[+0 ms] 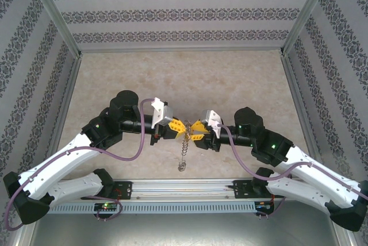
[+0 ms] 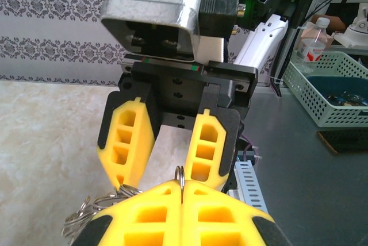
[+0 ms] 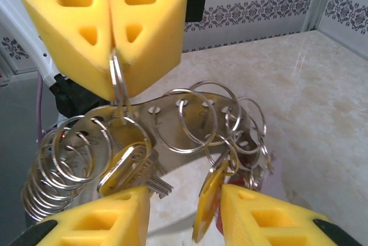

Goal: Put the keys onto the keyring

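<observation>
Right wrist: keys [image 3: 131, 166] half-hidden among keyring [image 3: 167, 115] loops; left fingers [image 3: 146, 22] pinching keyring.

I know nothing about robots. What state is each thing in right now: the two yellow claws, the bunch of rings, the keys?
left gripper: shut, pinching one ring of the keyring.
right gripper: open, fingers apart, facing the left one.
keyring: held up by that one ring, its other rings dangling loose below.
keys: hanging among the rings, none held by a gripper.

White-black arms [image 1: 63, 168], purple cables [image 1: 142, 128], yellow fingers [image 2: 144, 137]
</observation>
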`<control>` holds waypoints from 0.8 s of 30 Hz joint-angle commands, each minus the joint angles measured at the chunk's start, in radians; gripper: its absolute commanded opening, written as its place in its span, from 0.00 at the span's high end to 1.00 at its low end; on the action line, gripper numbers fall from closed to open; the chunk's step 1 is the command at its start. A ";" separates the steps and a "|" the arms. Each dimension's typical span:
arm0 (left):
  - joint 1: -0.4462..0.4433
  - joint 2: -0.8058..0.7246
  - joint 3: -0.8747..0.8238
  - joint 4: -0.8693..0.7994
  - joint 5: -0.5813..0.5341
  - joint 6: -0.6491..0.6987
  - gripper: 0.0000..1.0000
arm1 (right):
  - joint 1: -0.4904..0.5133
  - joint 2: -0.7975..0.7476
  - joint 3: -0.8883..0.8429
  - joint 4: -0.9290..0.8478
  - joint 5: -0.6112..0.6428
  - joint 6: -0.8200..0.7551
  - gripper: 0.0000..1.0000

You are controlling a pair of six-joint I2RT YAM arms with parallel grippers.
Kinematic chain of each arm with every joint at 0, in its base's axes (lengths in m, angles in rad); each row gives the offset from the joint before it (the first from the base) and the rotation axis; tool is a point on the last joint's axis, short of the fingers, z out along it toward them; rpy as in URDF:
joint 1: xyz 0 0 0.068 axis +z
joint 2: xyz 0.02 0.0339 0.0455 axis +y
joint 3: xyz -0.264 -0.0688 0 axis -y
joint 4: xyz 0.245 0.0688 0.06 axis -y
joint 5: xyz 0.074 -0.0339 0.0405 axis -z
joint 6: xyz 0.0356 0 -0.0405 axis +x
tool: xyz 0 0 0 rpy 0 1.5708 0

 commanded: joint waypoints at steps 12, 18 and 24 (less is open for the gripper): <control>0.024 -0.014 0.024 0.062 0.038 -0.014 1.00 | 0.043 -0.059 -0.069 0.068 -0.002 0.026 0.59; 0.029 -0.009 0.029 0.060 0.038 -0.014 1.00 | 0.080 -0.084 -0.089 0.068 0.034 0.029 0.59; 0.032 0.004 0.036 0.067 0.047 -0.020 1.00 | 0.090 -0.064 -0.105 0.122 0.051 0.026 0.60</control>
